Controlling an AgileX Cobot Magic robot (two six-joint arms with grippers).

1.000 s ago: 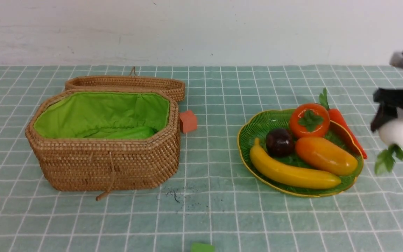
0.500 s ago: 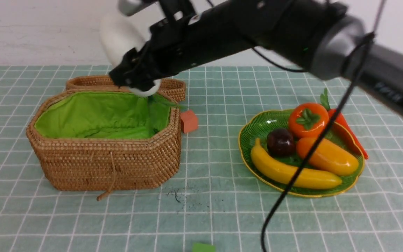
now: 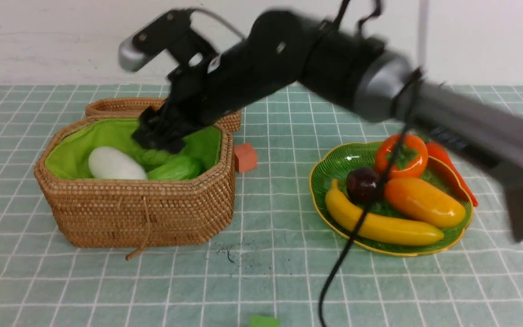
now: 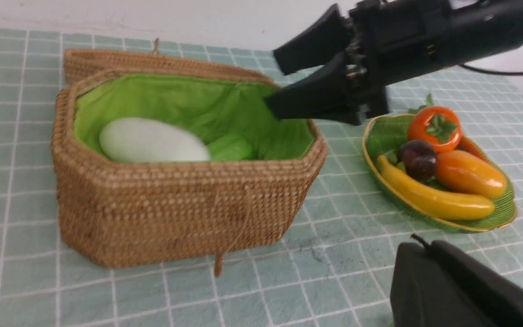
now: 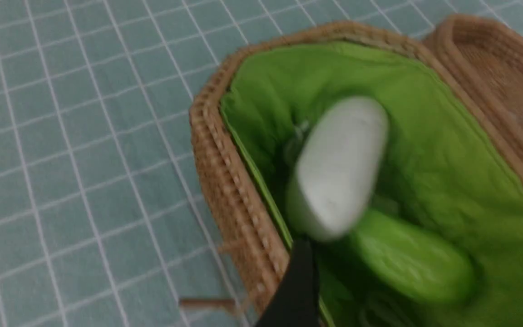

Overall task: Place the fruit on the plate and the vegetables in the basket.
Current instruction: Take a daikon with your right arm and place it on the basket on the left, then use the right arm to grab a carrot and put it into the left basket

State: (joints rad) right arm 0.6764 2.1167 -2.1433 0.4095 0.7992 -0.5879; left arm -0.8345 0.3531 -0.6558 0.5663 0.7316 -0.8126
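The wicker basket stands open at the left, with the white radish and the light-green gourd lying inside it. My right gripper hangs open just above the gourd and holds nothing. In the right wrist view the radish lies free beside the gourd. The green plate at the right holds the banana, mango, mangosteen and persimmon. The carrot lies along its far right rim. My left gripper is shut and empty.
The basket's lid lies open behind it. An orange-red block sits by the basket's right end. A green block lies at the front edge. The right arm's black cable hangs across the plate. A white wall stands behind.
My right arm swung from the far right over to the basket carrying the radish, then opened. The radish now lies in the basket. The left gripper has left the front view.
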